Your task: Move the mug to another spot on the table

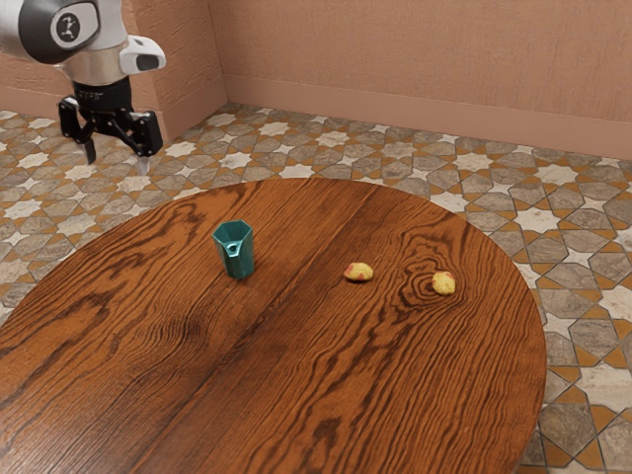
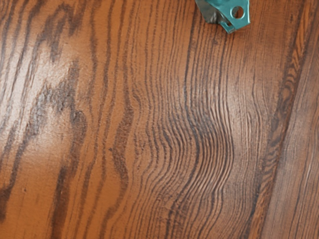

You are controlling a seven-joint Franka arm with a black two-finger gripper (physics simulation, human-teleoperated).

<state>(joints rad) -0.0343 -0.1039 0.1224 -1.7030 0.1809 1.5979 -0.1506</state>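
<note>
- A round wooden surface (image 1: 296,395) with bold dark grain is filling the foreground. It is sitting on a floor (image 1: 494,178) of star-patterned tiles, and plain terracotta walls (image 1: 444,49) are closing off the room behind it.
- The mug (image 1: 234,249) is standing upright on the surface, a little toward the exterior view's left of the surface's middle, with its mouth facing up.
- The mug is showing as solid teal, glossy and faceted. Its flat panels are giving it an angular rim, and the body is narrowing slightly toward the base.
- In the wrist view, a corner of the mug is showing against the surface's grain. A flat handle tab (image 2: 238,12) pierced by a round hole is sticking out from it there.
- The end effector (image 1: 116,155) is hanging high above the surface, toward the exterior view's upper left and well apart from the mug. Its two black fingers (image 1: 89,148) are pointing down and standing wide apart, gripping nothing.
- The white arm (image 1: 69,30) is carrying the end effector in from the exterior view's upper left corner.
- Two small yellow lumps with reddish patches are lying on the surface toward the exterior view's right of its middle. One lump (image 1: 358,272) is lying nearer that middle, and the other lump (image 1: 443,283) is lying closer to the surface's right rim.
</note>
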